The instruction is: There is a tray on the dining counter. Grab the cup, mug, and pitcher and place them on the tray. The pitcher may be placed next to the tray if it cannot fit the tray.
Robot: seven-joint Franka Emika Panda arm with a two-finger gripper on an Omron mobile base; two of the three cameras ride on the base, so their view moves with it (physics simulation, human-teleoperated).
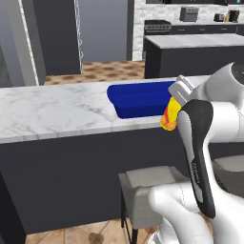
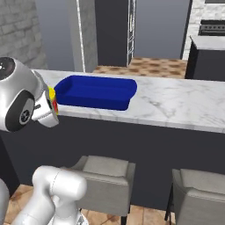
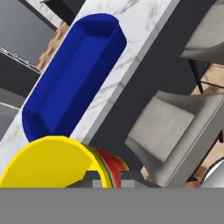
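The yellow cup (image 3: 48, 162) with red-orange swirls is held tilted in my gripper (image 3: 109, 180), which is shut on its rim. In the left base view the cup (image 1: 168, 117) hangs at the front edge of the dining counter (image 1: 47, 112), just right of the dark blue tray (image 1: 138, 97). From the right base view, a sliver of the cup (image 2: 52, 96) peeks out behind my wrist, level with the near left corner of the tray (image 2: 94, 90). The tray (image 3: 70, 78) is empty. The mug and the pitcher are out of view.
Grey padded stools (image 1: 147, 186) (image 2: 105, 173) (image 2: 197, 184) stand under the counter's front edge, below my arm. A second dark island (image 1: 190, 47) and a worktop with appliances lie far behind. The marble top (image 2: 176, 103) stretches bare to the tray's right.
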